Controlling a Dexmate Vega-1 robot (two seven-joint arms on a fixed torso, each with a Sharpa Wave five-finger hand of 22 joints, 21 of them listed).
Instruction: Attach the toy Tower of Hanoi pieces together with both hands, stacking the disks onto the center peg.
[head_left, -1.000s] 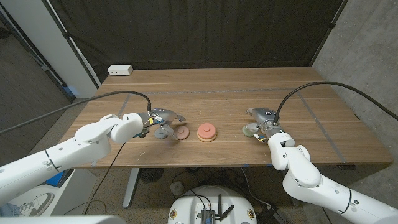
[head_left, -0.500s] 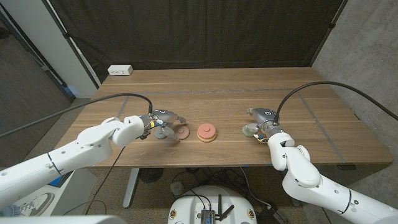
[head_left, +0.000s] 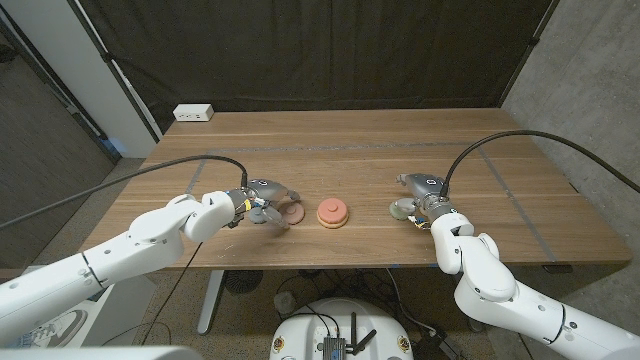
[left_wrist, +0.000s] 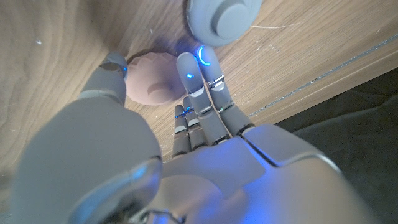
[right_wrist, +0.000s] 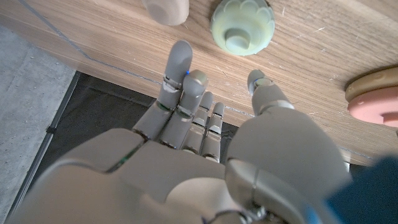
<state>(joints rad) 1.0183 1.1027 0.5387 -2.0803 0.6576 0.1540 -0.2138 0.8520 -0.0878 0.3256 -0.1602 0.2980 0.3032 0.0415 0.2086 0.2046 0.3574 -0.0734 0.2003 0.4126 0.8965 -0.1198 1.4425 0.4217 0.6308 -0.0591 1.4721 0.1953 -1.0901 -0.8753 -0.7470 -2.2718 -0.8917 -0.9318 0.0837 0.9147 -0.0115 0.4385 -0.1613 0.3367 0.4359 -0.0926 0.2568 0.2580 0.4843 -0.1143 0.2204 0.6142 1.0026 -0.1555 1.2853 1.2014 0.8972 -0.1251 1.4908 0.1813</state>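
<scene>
**Both hands hover over loose disks, nothing gripped yet**

While your left hand (head_left: 255, 200) sits over the left pair of pieces, its fingers (left_wrist: 198, 81) reach out straight and apart, and the left wrist view shows them holding nothing: the tips point between the pink disk (left_wrist: 151, 84) and the grey disk (left_wrist: 225, 20), and I cannot tell whether they touch either. Your right hand (head_left: 425, 197) is likewise spread and empty, its fingers (right_wrist: 176, 74) stopping short of the pale green disk (right_wrist: 242, 26), with a beige piece (right_wrist: 166, 9) just beside that disk.

Out from the hands, the base with the center peg (head_left: 333, 212) stands between them on the desk (head_left: 350, 150), a salmon disk already on it. The other disks lie flat on the wood, apart from the base.

These pieces look like small, rigid, light plastic, so you should expect them to skid on the wood if pushed sideways. Their scalloped rims offer the best purchase: pinch across the rim from opposite sides. Lying flat, they leave little edge to get under, so tipping one up first may help.
</scene>
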